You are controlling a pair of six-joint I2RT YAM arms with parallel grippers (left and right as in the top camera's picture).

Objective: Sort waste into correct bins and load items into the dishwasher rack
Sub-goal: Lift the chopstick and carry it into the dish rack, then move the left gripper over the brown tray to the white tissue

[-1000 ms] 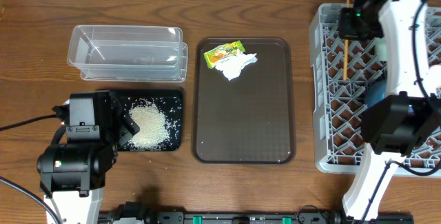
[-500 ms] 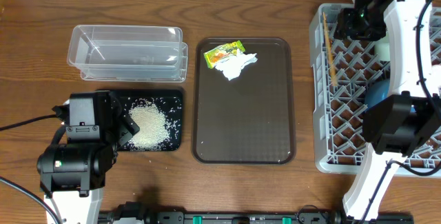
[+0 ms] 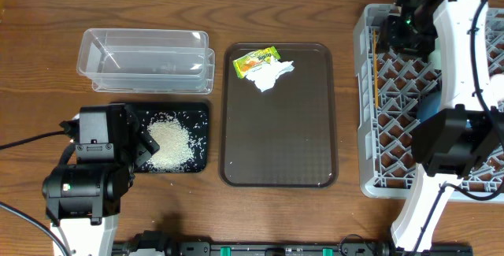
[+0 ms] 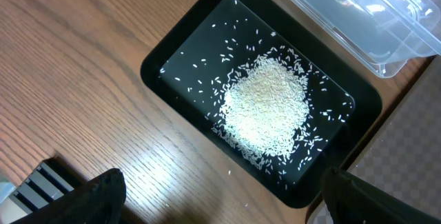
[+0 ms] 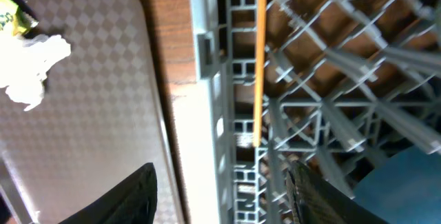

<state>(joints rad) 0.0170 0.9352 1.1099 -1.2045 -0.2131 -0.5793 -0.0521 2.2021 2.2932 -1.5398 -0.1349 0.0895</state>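
Note:
A thin wooden chopstick (image 5: 260, 58) lies loose in the grey dishwasher rack (image 3: 368, 130) along its left wall (image 5: 207, 45); it also shows in the overhead view (image 3: 377, 83). My right gripper (image 5: 220, 203) hangs open above that wall, holding nothing, near the rack's far left corner (image 3: 403, 26). A dark-blue bowl (image 3: 429, 106) sits in the rack. White rice (image 4: 265, 107) is heaped in the black tray (image 4: 165, 65). My left gripper (image 4: 227, 210) stands open over the table at that tray's edge. The snack wrapper (image 3: 256, 59) and the tissue (image 3: 272, 75) lie on the brown serving tray (image 3: 277, 130).
The clear plastic tub (image 3: 146, 59) stands behind the black tray (image 3: 197, 122). A few stray rice grains lie on the wood beside the tray. The right arm's white links reach over the rack's right half.
The right gripper has opened and let go of the chopstick, which dropped from being held roughly level over the rack to lying along its left side. The left arm has not moved.

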